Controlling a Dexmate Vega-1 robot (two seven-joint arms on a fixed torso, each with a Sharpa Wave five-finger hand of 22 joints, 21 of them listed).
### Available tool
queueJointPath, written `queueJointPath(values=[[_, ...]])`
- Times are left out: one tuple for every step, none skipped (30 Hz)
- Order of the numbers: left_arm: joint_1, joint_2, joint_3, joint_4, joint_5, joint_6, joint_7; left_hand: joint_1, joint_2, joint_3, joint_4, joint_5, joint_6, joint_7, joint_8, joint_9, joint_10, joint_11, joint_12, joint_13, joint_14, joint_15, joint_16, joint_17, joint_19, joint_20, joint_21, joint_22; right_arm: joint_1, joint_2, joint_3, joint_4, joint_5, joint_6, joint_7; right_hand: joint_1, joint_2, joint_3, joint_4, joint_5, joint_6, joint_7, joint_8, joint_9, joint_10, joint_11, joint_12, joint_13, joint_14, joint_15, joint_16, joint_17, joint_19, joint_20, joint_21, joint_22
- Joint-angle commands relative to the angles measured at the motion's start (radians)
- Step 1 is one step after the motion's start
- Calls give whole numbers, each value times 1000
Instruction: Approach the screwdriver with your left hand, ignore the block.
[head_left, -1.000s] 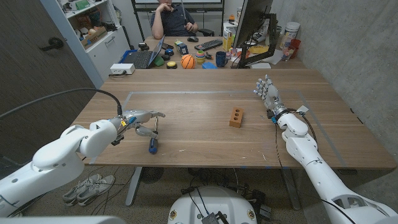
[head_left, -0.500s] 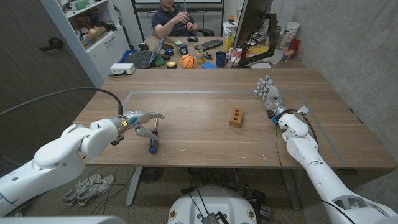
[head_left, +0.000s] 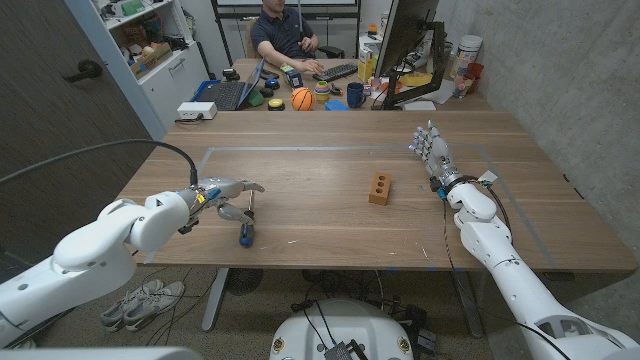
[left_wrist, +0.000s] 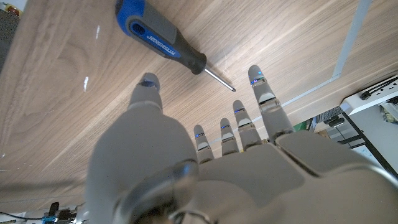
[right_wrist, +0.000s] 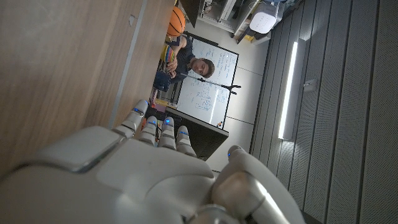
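The screwdriver lies on the near left of the tabletop, just beneath my left robot hand, which hovers with fingers spread, grasping nothing. Rigid and probably light, with a thin, likely slippery shaft, it seems best taken by its thick blue-and-black handle.
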Motion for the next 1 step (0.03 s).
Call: queueJointPath(values=[[4, 6, -7, 4, -6, -5, 7, 12, 5, 1, 4, -3, 11, -2, 4, 2, 4, 5, 0, 2, 8, -5, 2, 5, 9, -1, 1, 1, -6, -1, -3, -8, -5, -3, -8, -7, 10, -7, 0, 4, -3, 9, 2, 3, 1, 2, 3, 3, 2, 8, 4, 6, -8, 2, -2, 4]])
